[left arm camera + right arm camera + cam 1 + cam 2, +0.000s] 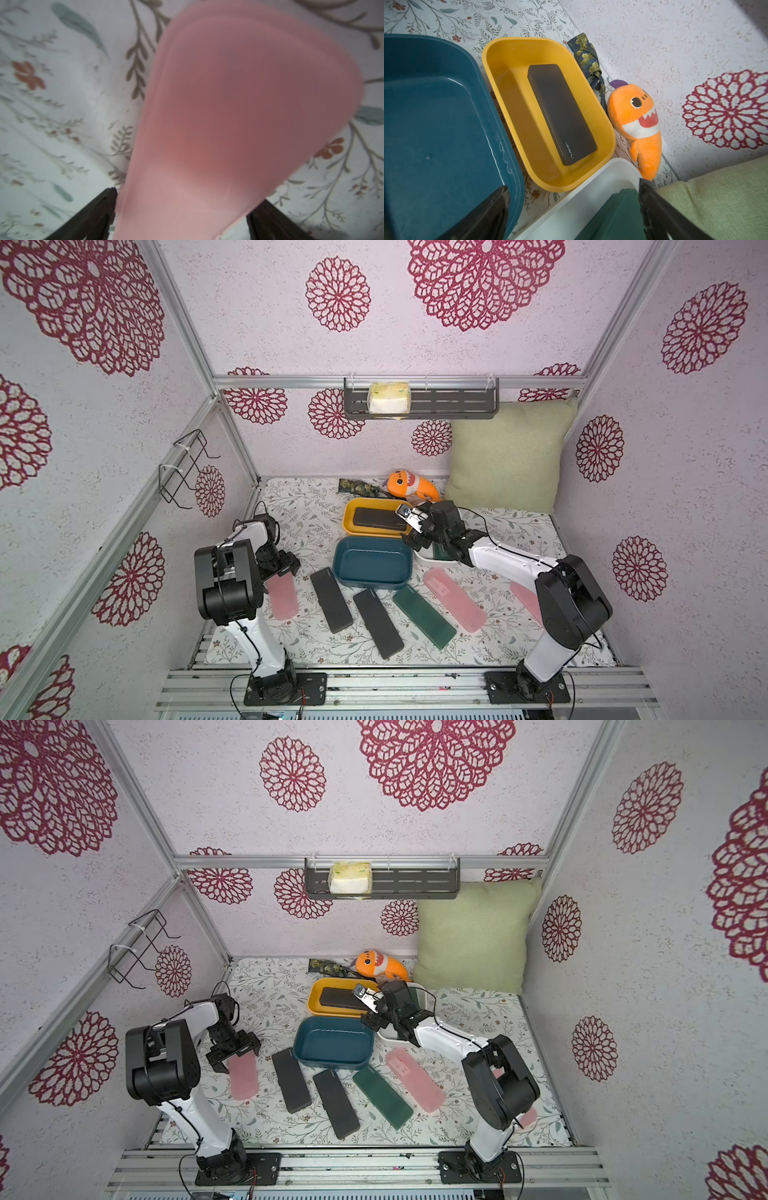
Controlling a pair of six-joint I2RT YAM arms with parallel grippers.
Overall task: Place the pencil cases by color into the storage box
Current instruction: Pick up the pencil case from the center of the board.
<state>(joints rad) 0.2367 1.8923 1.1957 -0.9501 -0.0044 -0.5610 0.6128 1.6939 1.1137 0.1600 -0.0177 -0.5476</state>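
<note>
Left of the blue tub [374, 582], the left tool [189, 195] is straddling a pink case [282, 599], spread; right of it, the right tool [572, 186] is hovering spread over a green case [616, 218] in the white tub [571, 209].

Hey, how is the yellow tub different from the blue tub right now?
The yellow tub holds a black pencil case lying flat; the blue tub holds nothing. The yellow tub sits farther back, close to the orange plush toy, while the blue tub stands just in front of it. One is bright yellow, the other dark blue. Both are open rectangular tubs with rounded corners, upright on the floral cloth.
</note>
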